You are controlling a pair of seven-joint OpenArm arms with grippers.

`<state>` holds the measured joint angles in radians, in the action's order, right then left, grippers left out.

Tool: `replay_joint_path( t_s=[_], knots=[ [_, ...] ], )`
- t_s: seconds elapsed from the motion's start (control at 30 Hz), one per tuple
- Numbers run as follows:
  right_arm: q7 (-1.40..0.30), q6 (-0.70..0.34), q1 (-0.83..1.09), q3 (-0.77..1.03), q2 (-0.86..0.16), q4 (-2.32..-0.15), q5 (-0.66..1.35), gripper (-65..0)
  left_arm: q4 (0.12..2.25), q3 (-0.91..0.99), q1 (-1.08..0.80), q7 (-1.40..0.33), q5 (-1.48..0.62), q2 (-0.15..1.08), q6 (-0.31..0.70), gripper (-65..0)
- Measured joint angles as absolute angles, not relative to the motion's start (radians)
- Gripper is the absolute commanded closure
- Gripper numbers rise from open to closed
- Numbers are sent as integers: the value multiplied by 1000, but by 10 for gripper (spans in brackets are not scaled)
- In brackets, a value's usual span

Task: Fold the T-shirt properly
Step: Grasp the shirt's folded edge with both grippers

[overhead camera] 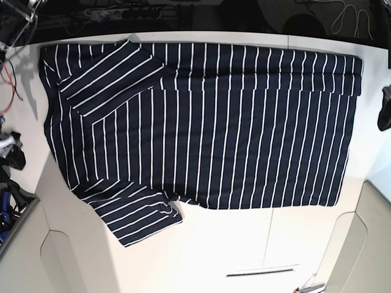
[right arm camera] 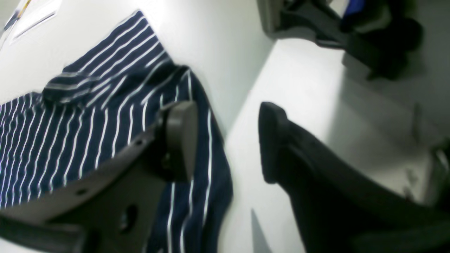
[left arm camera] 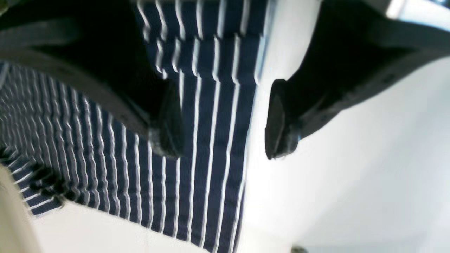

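Base view looks straight down on the whole T-shirt (overhead camera: 201, 122) and tabletop (overhead camera: 232, 244); both wrist views sit close above opposite shirt edges.

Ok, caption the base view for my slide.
Striped T-shirt spread flat across the white table, upper sleeve folded inward, lower sleeve still out.

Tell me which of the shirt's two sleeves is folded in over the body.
The sleeve at the far left corner in the base view lies folded onto the T-shirt, its stripes running diagonally. The near sleeve sticks out onto the bare table.
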<state>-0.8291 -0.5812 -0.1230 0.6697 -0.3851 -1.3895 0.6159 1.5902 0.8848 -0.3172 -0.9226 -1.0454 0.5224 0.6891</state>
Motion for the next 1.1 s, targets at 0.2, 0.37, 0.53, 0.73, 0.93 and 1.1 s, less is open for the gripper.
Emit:
replay_joint_path(
  t_s=[0.2,0.37,0.53,0.73,0.93,1.1],
  knots=[
    [-722,-581,-314,574,-382,-1119,519,-285,1544,703,-167,-820,-892,557,693,-476],
    [-686,-576,-417,547,-385,-923,476,-331,1349,546,-4,-726,-781,592,693,-476],
    [-643,-576,-455,545,-385,-810,479,-407,1061,410,247,-639,-659,611,669,-476],
    [-643,-573,-448,545,-384,-752,456,-407,675,315,463,-519,-544,612,660,-476],
    [-640,-572,-449,545,-385,-745,456,-407,435,243,602,-411,-464,616,594,-476],
    [-639,-572,-446,533,-379,-738,456,-407,354,197,607,-364,-469,613,542,-476]
  ],
)
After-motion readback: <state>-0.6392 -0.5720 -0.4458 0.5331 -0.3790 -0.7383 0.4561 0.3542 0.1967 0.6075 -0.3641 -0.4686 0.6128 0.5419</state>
